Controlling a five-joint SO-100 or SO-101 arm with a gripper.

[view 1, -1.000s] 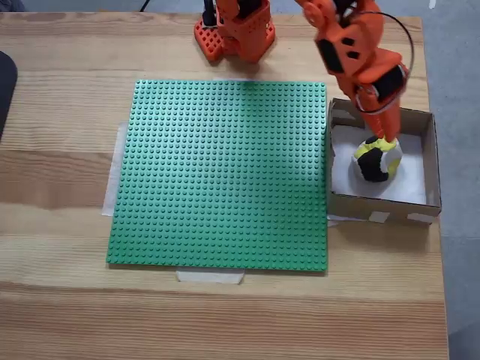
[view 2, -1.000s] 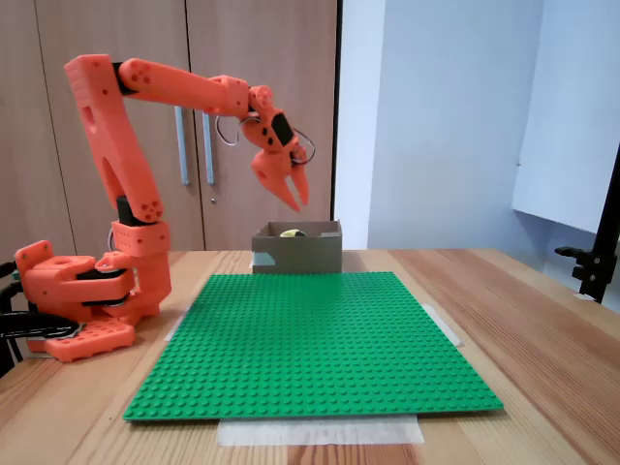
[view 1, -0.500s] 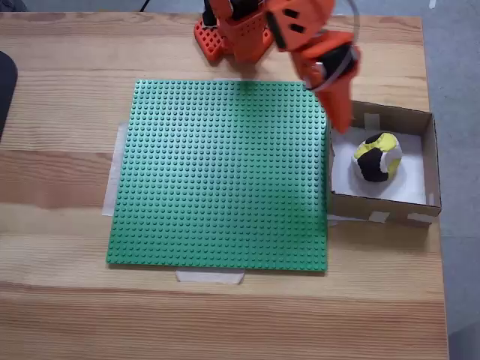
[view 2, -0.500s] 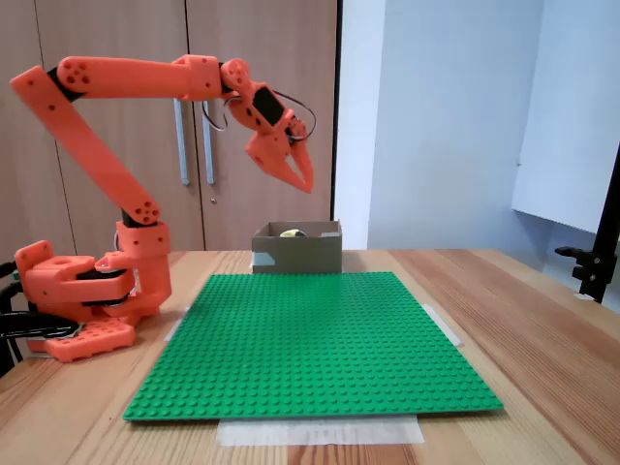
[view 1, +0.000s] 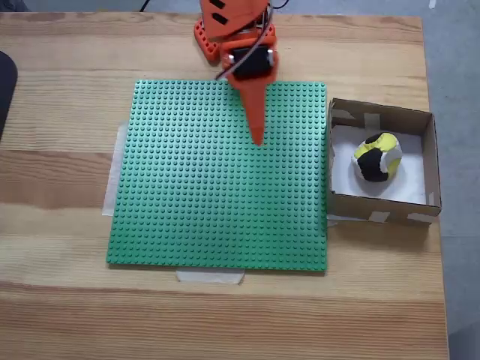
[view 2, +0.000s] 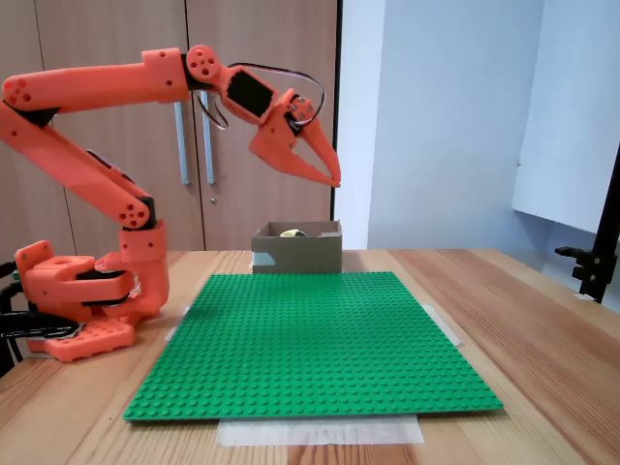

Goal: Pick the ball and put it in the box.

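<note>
With the ball (view 1: 377,157) lying in the box (view 1: 430,159), the closed, empty hand (view 1: 257,138) is being held high; little risk is being judged.

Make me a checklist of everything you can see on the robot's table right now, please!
Surface: wooden table, green studded plate taped down.
Job's things: ball lies inside the box.
Clutter: dark object at the table's left edge.
End effector: raised above the plate, shut, empty.
Cables: black wire loops over the wrist.
Surroundings: wooden cupboard doors, white wall, black stand.
</note>
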